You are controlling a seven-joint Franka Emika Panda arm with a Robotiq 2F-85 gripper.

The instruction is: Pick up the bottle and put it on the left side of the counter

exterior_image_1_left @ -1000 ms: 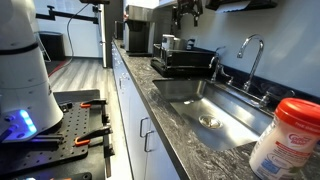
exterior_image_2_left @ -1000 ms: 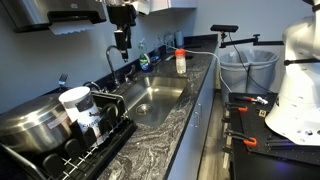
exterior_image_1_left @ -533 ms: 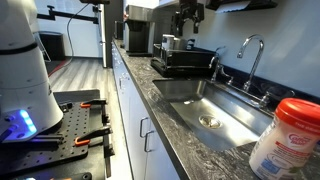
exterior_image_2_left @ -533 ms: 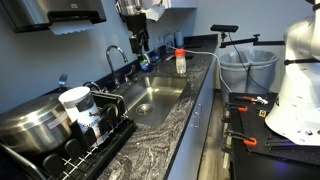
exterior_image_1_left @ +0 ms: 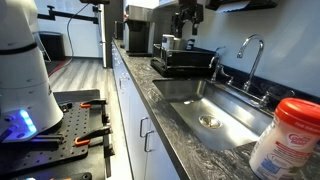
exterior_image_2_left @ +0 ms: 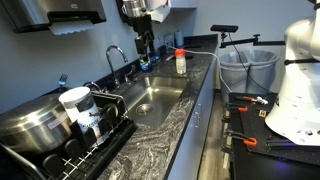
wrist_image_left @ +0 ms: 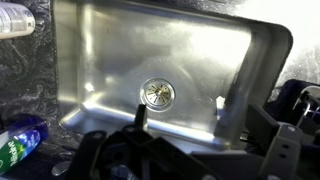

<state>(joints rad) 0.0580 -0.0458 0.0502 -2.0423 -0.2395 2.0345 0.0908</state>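
The bottle (exterior_image_1_left: 288,140), white with a wide red cap and a red-and-white label, stands upright on the dark speckled counter (exterior_image_1_left: 150,95) beyond one end of the sink. It also shows in an exterior view (exterior_image_2_left: 180,62). My gripper (exterior_image_2_left: 145,55) hangs open and empty above the sink's faucet side, short of the bottle and higher than it; it also shows in an exterior view (exterior_image_1_left: 186,25). In the wrist view my gripper (wrist_image_left: 200,145) looks down into the sink. A white shape in that view's top left corner (wrist_image_left: 15,20) may be the bottle.
The steel sink (exterior_image_2_left: 155,100) with its drain (wrist_image_left: 157,93) and faucet (exterior_image_1_left: 250,55) lies under the gripper. A blue soap bottle (wrist_image_left: 20,140) stands on the sink's rim. A dish rack (exterior_image_1_left: 185,62) holds a pot (exterior_image_2_left: 35,125). A coffee machine (exterior_image_1_left: 138,30) stands further along.
My gripper has moved along above the sink toward the bottle and a little lower. The bottle has not moved.
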